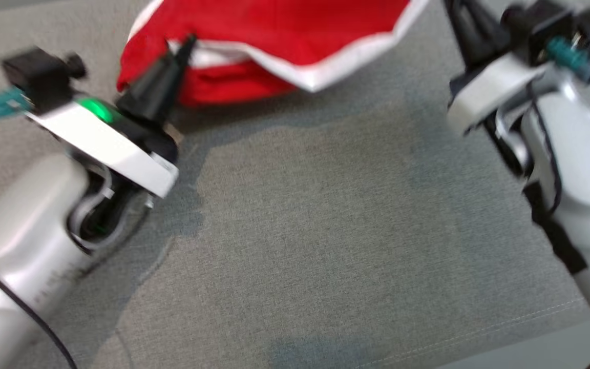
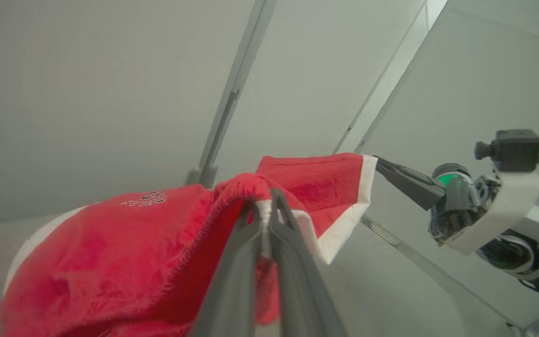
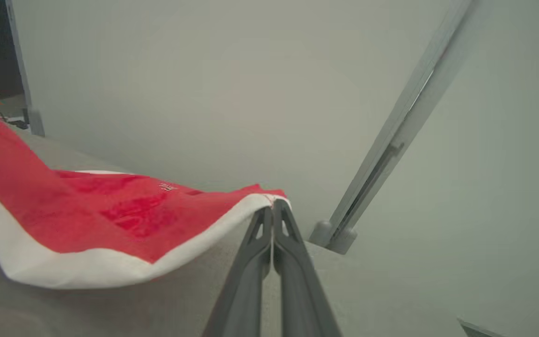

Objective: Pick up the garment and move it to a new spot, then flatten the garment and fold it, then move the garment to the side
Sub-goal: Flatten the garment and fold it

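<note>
lurker: where are you in the fold run? did it even get hold of the thing?

op: yeah, i've got it. the red garment [image 1: 274, 36] is up over the grey cloth surface [image 1: 325, 230] at the far end, strung between both arms. my left pincer [image 2: 265, 208] is clenched on a bunched bit of the edge, with red hem plus a strip of the white trim [image 3: 87, 267] pinched between the fingers. my right pincer [image 3: 273, 206] is clamped on a corner of that white band, tips squeezed tight together with the cloth right at the end.

lurker: so it's flat then?

op: nope. the right side is stretched fairly taut, but the left side sags in a lumpy fold, and i can't tell if that low part brushes the surface. the head view is smeared, so take that with a pinch of salt. i'd call this the first step, mid-carry: picked up, not yet put down at a new spot. flattening, folding and shifting it off to the side are all left, so most of the job is ahead of me.
</note>
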Robot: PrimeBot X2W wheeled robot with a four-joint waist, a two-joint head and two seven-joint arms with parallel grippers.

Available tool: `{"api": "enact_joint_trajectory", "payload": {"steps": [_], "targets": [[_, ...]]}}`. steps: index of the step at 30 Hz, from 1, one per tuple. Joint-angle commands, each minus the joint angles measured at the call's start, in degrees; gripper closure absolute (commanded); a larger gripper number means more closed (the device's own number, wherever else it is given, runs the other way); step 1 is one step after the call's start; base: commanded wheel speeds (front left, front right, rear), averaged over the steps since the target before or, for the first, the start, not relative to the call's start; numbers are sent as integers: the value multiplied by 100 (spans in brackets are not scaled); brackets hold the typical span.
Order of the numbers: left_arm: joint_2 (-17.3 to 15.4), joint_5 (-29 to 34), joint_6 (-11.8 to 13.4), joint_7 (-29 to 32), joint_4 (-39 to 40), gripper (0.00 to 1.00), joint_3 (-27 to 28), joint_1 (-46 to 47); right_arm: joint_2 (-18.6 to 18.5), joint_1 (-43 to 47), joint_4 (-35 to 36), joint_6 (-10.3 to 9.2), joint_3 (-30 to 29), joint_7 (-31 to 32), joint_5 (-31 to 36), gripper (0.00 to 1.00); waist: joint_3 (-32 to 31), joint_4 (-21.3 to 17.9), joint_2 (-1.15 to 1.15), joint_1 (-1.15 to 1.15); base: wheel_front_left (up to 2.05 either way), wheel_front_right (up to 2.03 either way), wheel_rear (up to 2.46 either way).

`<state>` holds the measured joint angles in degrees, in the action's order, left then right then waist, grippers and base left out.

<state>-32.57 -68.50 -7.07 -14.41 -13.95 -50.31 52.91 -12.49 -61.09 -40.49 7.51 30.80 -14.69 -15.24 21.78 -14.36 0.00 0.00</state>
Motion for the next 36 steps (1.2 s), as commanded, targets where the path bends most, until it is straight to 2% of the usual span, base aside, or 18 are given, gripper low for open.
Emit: {"api": "enact_joint_trajectory", "payload": {"steps": [1, 7, 11, 16, 25, 36], "targets": [[-57, 77, -41, -56, 49, 100, 200, -46, -2, 367, 122, -2, 95, -29, -127, 100, 376, 27, 0, 0, 0, 0, 0], [100, 244, -41, -58, 191, 100, 88, -715, -87, 1412, 588, -2, -144, -30, -244, 100, 448, 79, 0, 0, 0, 0, 0], [-106, 405, -41, -58, 432, 100, -433, -1030, -224, 2119, 916, -2, -358, -30, -145, 100, 261, 178, 0, 0, 0, 0, 0], [-413, 908, -41, -58, 518, 100, -1203, -1259, -415, 2932, 1240, -2, -623, -30, 73, 100, -36, 272, 0, 0, 0, 0, 0], [-710, 796, -41, -59, 310, 100, -1961, -1387, -601, 3950, 1524, -2, -844, -30, 236, 100, -315, 312, 0, 0, 0, 0, 0], [-852, 223, -42, 191, 138, 100, -2296, -1699, -630, 4901, 1853, -2, -1172, -30, 521, 100, -429, 327, 0, 0, 0, 0, 0]]}}
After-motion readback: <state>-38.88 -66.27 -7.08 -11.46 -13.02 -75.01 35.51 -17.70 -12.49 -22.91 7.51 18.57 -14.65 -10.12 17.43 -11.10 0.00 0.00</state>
